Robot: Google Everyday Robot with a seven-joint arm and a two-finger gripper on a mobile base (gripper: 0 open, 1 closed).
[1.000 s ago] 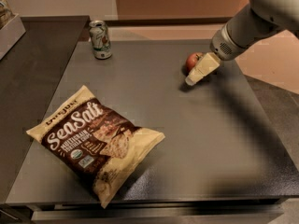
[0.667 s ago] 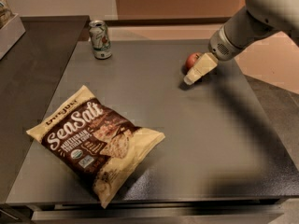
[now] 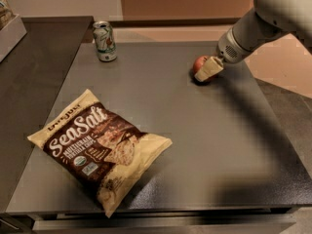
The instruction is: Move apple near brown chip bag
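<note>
Apple (image 3: 198,62), round, red, beside cream gripper (image 3: 206,72); pillowy brown chip bag (image 3: 100,147) apart

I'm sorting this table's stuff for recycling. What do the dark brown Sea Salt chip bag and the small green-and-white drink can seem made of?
The brown chip bag looks like thin plastic film with a matte print; it lies puffed and crinkled. The drink can is likely aluminium, judging by its silvery rim. The gripper is at the red apple, off to the right.
</note>
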